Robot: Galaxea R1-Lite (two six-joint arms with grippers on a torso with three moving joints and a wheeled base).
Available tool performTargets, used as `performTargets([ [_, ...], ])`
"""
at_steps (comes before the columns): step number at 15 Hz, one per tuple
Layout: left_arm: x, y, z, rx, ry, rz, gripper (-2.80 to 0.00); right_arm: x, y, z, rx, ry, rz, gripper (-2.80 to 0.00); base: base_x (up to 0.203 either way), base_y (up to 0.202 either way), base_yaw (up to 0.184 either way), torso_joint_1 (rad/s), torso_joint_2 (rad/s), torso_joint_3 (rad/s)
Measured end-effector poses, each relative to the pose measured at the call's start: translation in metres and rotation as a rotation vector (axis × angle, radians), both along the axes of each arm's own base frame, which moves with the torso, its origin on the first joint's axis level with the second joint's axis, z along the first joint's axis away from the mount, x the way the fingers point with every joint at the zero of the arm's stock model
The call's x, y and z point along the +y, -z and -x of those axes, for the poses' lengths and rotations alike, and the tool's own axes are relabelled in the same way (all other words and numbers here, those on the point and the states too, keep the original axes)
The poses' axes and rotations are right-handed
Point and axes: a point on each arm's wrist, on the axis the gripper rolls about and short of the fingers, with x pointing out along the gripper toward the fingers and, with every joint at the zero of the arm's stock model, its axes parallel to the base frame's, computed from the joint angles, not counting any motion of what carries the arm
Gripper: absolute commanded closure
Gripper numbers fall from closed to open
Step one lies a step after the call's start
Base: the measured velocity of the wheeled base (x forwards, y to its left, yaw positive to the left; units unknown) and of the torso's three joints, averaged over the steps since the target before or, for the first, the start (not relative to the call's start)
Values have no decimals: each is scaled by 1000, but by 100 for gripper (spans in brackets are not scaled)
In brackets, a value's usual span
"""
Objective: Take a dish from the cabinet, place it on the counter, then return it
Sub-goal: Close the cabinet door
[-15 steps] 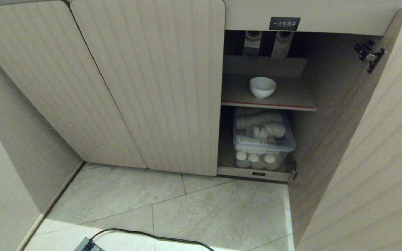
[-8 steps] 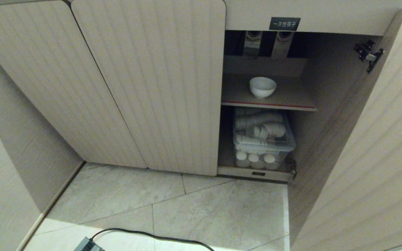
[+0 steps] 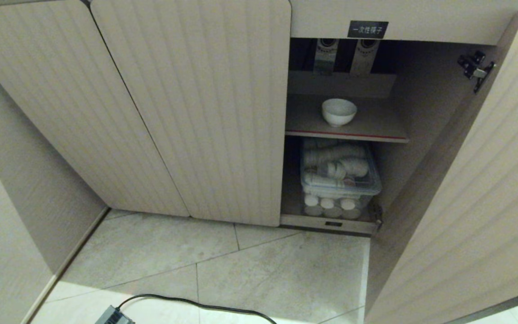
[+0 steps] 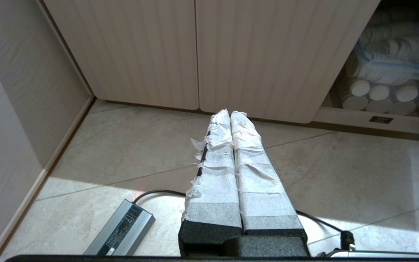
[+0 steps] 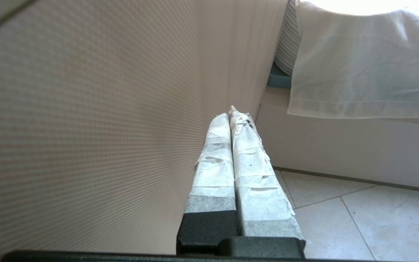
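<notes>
The dish (image 3: 339, 111), a small white bowl, stands upright on the red-edged shelf (image 3: 376, 123) inside the cabinet (image 3: 196, 112). The cabinet's right door (image 3: 488, 180) hangs open. Neither gripper shows in the head view. My left gripper (image 4: 230, 113) is shut and empty, low over the floor tiles, pointing at the closed ribbed doors (image 4: 195, 54). My right gripper (image 5: 233, 112) is shut and empty, lying close along the ribbed outer face of the open door (image 5: 104, 109). The counter is out of view.
A clear plastic box (image 3: 340, 180) of white cups fills the space under the shelf. A grey power brick (image 4: 122, 233) and its black cable (image 3: 205, 307) lie on the floor. A white cloth (image 5: 362, 65) hangs beyond the right gripper. A beige wall (image 3: 7, 202) bounds the left.
The lower part of the open door has shifted slightly left in the head view, and a strip of floor now shows at the lower right. The bowl has not moved.
</notes>
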Motion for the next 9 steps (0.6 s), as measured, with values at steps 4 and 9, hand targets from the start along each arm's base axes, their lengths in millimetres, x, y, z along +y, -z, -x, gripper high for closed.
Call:
performTargets([
  [4,0,0,0,0,1,0,0,6,-4,-14,30,-1,-8,0,0,0,0,0,0,0],
  [9,0,0,0,0,1,0,0,13,-4,-28,68,-6,4,0,0,0,0,0,0,0],
])
